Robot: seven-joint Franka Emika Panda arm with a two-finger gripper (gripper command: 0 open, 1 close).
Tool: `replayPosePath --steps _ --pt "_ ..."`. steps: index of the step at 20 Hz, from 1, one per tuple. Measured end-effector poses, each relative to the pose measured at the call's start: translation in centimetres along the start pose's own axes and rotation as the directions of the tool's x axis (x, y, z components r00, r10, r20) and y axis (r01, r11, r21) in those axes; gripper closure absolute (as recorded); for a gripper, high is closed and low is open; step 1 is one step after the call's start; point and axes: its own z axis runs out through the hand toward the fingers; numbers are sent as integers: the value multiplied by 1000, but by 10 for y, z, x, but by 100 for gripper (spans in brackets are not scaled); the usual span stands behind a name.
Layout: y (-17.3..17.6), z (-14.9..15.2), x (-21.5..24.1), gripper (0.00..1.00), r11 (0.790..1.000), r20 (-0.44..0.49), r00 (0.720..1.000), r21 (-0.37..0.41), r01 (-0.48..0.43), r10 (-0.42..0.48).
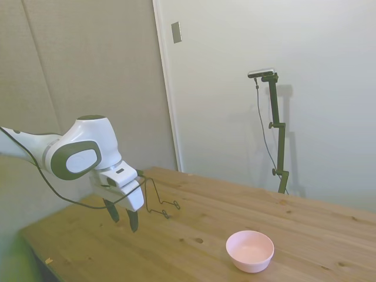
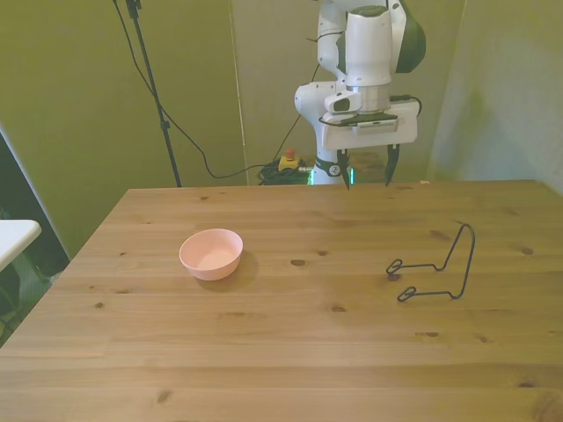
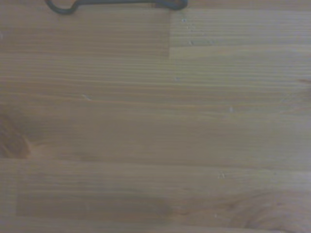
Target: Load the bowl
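Gripper (image 2: pixel 366 169) is seen raised above the table's (image 2: pixel 264 352) far edge, fingers pointed down, jaws spread apart with nothing held between them; the same is shown in the side view (image 1: pixel 124 217), where the fingertips are clear of the wood. The bowl (image 2: pixel 211 253) is sat upright on the table, toward the front view's left, well apart from the gripper; nothing can be seen inside it. In the side view the bowl (image 1: pixel 250 250) is placed near the table's near edge, to the picture's right of the arm. A thin black wire rack (image 2: pixel 435 266) is stood on the table toward the front view's right, with one upright loop and two feet laid flat on the wood; it is well apart from the bowl. In the side view the wire rack (image 1: pixel 158 201) is seen just beside the gripper, partly behind it, not touching as far as can be told. The stretch of table between gripper and bowl is shown as bare wood with a few knots. In the wrist view only wood grain is resolved, plus a blurred piece of the rack's dark wire (image 3: pixel 116 4) at the frame's edge. Beside the robot's base, cables and a small red-topped device (image 2: pixel 288 161) are seen on the floor.
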Motion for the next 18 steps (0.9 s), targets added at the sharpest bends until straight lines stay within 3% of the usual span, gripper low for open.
replayPosePath --steps 4,10,18 --pt "3 -7 9 0 1000 -41 999 -17 -10 10" --pt "35 -56 90 0 995 -168 981 1 -96 95" --pt "95 -50 191 0 989 -245 959 -4 -149 144"
